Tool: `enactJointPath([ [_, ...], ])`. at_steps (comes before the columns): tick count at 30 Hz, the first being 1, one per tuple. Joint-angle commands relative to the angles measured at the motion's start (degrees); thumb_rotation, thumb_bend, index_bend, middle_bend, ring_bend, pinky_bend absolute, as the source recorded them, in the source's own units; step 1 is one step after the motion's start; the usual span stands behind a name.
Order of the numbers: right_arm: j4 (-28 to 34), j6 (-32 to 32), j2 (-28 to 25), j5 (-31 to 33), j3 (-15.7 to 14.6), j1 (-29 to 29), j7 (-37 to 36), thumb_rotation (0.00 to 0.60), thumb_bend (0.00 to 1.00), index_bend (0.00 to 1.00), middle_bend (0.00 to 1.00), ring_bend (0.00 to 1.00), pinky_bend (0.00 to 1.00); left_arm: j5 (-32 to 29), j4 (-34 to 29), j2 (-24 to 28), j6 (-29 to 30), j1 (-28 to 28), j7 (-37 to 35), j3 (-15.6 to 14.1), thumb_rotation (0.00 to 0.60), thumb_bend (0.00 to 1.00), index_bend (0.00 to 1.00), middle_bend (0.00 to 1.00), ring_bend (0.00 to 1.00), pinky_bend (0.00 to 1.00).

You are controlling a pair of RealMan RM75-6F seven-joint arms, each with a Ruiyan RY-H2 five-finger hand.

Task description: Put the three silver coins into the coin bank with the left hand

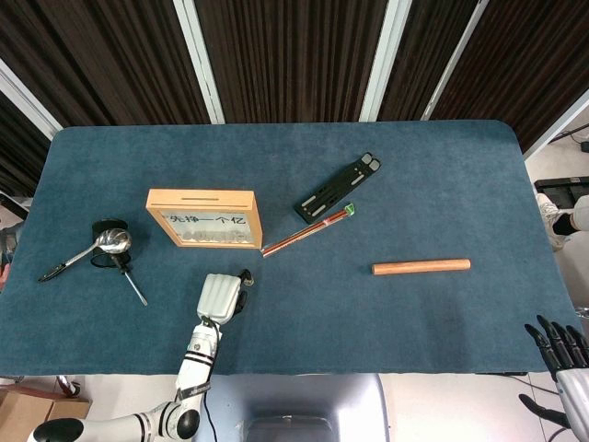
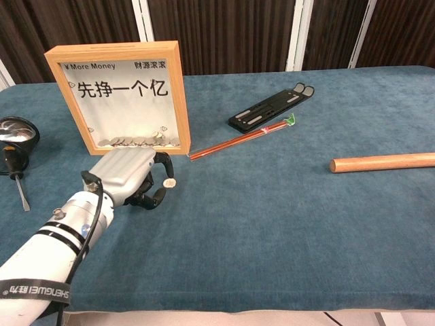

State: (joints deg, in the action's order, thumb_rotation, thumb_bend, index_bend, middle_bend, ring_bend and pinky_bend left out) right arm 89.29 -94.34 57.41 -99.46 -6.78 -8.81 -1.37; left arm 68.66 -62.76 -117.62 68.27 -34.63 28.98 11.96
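A blue cloth table (image 1: 414,184) sits before dark curtains. The left hand (image 2: 129,178) lies low by the wooden coin bank (image 2: 119,95), fingers curled around a silver coin (image 2: 169,182), ready to pinch it. I cannot tell if it grips yet. The right hand (image 1: 563,361) waits off the table edge, fingers apart.

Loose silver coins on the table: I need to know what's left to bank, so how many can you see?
1. A single silver coin lies on the blue cloth by the left hand fingertips, in front of the coin bank. Others may be hidden under the hand.
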Motion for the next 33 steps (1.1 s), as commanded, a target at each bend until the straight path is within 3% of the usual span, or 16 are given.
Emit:
enactJointPath([
  [1, 0.0, -0.1, 0.0, -0.1, 0.0, 0.0, -0.1, 0.6, 0.22, 0.0, 0.0, 0.0, 0.0, -0.3, 0.3, -0.4, -0.3, -0.3, 0.7, 0.4, 0.6, 0.43, 0.42, 1.0, 1.0, 1.0],
  [33, -0.4, -0.9, -0.2, 0.0, 0.0, -0.4, -1.1, 0.6, 0.22, 0.0, 0.0, 0.0, 0.0, -1.6, 4.9, -2.7, -2.2, -1.5, 2.5, 1.6, 0.6, 0.43, 0.43, 1.0, 1.0, 1.0],
])
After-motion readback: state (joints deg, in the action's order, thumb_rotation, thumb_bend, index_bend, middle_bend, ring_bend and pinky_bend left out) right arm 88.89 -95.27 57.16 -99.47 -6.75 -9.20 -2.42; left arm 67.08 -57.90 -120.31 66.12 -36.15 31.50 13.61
